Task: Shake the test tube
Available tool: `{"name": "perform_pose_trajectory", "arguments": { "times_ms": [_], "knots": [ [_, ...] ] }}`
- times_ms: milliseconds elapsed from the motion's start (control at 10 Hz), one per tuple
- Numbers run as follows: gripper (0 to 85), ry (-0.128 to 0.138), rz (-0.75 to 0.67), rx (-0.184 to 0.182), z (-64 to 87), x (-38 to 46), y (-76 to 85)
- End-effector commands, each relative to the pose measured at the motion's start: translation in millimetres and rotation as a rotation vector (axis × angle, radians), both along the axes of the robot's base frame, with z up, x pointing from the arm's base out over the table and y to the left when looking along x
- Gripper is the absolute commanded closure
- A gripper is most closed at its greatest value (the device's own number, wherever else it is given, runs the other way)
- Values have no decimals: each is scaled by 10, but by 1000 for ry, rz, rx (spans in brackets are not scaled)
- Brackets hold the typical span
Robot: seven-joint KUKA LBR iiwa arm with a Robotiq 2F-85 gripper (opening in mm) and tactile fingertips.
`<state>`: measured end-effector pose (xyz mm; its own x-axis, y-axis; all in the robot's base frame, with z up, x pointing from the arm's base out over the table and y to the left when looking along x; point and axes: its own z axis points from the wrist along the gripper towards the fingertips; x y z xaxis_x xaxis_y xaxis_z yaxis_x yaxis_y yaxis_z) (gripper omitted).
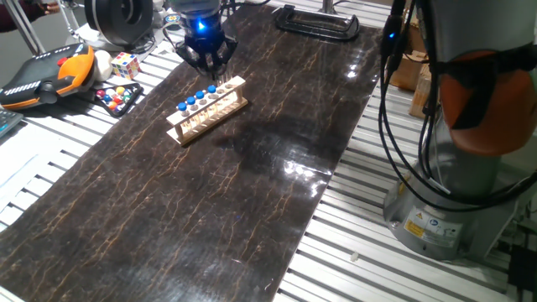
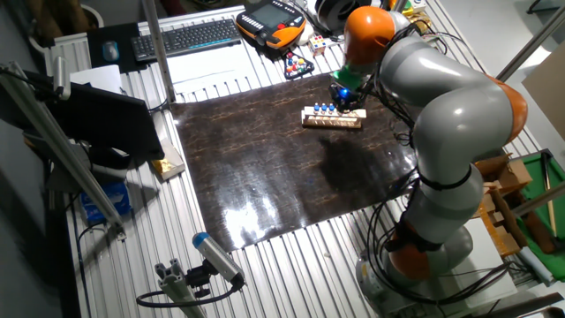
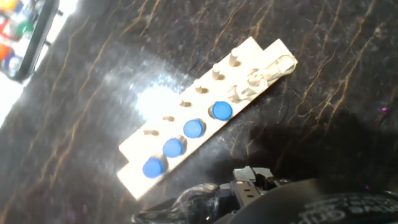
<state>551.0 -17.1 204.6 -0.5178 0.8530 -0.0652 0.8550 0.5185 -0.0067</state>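
Observation:
A light wooden rack (image 1: 207, 111) (image 3: 186, 99) lies on the dark tabletop with several blue-topped test tubes (image 3: 194, 128) (image 1: 195, 99) in a row. Two clear tubes without tops (image 3: 264, 71) stand at its far end. My gripper (image 1: 214, 71) (image 2: 346, 95) (image 3: 244, 182) hangs just above that far end, fingers drawn together. In the hand view a shiny finger of my empty gripper shows along the bottom edge.
A Rubik's cube (image 1: 125, 65), a tray of coloured balls (image 1: 117, 96) and an orange teach pendant (image 1: 50, 74) lie left of the dark mat (image 1: 252, 184). A black clamp (image 1: 317, 20) sits at the mat's far edge. The arm's base (image 1: 453, 210) stands on the right.

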Motion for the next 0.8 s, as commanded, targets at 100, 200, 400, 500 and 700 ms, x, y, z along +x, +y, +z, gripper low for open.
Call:
{"name": "perform_pose_trajectory", "arguments": {
  "times_ms": [100, 200, 400, 500, 700],
  "knots": [
    [843, -14, -178, -12, -103, 49, 12],
    [843, -19, -186, -16, -137, 69, 13],
    [843, -29, -216, -28, -210, 147, 37],
    [843, -32, -222, -32, -240, 181, 42],
    [843, -21, -230, -16, -238, 207, 14]
  ]
}}
